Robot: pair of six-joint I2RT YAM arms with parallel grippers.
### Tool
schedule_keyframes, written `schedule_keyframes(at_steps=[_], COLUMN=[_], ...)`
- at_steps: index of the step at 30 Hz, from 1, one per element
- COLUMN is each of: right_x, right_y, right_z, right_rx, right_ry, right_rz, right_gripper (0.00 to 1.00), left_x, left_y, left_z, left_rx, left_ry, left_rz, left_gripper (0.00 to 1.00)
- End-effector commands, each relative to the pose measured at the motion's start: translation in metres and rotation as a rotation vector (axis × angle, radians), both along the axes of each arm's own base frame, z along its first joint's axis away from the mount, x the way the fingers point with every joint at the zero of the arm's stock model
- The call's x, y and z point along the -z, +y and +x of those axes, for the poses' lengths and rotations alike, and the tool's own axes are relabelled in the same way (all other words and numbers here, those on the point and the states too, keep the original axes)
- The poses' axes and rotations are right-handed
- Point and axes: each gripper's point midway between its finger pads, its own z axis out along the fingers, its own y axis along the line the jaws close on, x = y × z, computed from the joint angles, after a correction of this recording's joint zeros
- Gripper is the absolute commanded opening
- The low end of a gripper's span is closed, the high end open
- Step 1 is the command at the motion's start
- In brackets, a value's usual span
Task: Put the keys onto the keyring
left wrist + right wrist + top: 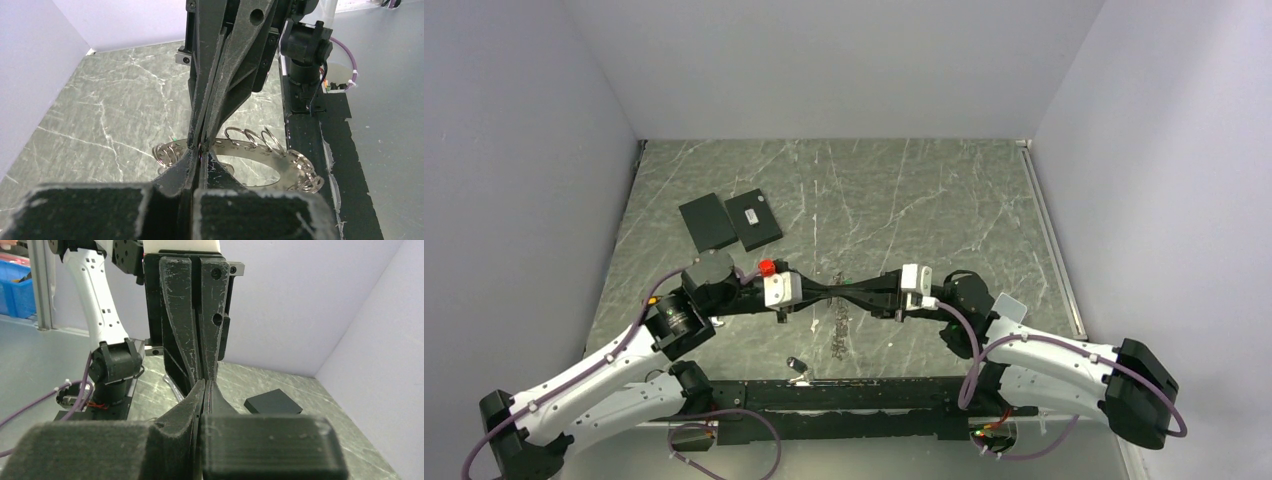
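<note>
Top external. Both arms reach toward the middle of the frame. The left tool [832, 287] and the right tool [857, 288] meet tip to tip over the grey marbled tabletop [924, 200]. Both tools are closed. From here I cannot tell whether either one pinches anything. The keyring [838, 335] shows as a thin grey chain-like strand running from just below the meeting tips toward the bottom of the frame. One small dark-headed key [797, 367] lies lower left of that strand, apart from it, near the black rail along the bottom edge. Two flat black plates [707, 222] [755, 218] sit side by side in the upper left, well apart from the tools.

Left wrist. The left tool [200, 162] comes up from the bottom centre with its jaws pressed together. The right tool [204, 135] comes down from the top, also closed, and their tips touch at mid-frame. Behind and below the tips, the keyring [300, 167] hangs above the tabletop [100, 115] in silvery looped coils from centre left to lower right.

Right wrist. The right tool [205, 395] is at the bottom centre, closed, tip against the closed left tool [202, 365] above it. Anything held between them is hidden. One black plate [273, 403] lies on the tabletop [325, 440] at centre right. The keyring is not visible here.
</note>
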Motion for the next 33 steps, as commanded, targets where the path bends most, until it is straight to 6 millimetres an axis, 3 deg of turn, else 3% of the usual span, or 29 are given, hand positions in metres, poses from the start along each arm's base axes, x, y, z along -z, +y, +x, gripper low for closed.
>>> schedule_keyframes(at_steps=[1,3,6,9,13,18,33], right_x=[-0.039,-0.033,-0.019,0.002,0.025,0.051,0.057], right_y=[-0.009,-0.010,-0.011,-0.010,-0.008,0.000,0.009], right_z=[-0.007,-0.002,0.006,0.016,0.021,0.025,0.027], right_rx=[0.006,0.036,0.081,0.130,0.144,0.124,0.103], right_ry=[-0.080,-0.055,-0.008,0.060,0.090,0.129,0.120], right_rz=[0.099,0.067,-0.016,-0.152,-0.323,-0.482,-0.477], right_gripper=[0.00,0.02,0.32,0.40,0.41,0.39,0.26], left_x=[-0.004,-0.001,0.006,0.005,0.015,0.018,0.022], left_y=[-0.002,0.003,0.012,0.018,0.022,0.015,0.015], left_z=[-0.001,0.002,0.005,0.010,0.017,0.023,0.024], left_rx=[0.015,0.003,-0.015,-0.028,-0.023,-0.010,-0.015], left_ry=[-0.014,-0.030,-0.056,-0.089,-0.107,-0.109,-0.093], left_rz=[0.030,0.087,0.183,0.258,0.376,0.399,0.405], left_gripper=[0.00,0.00,0.00,0.00,0.00,0.00,0.00])
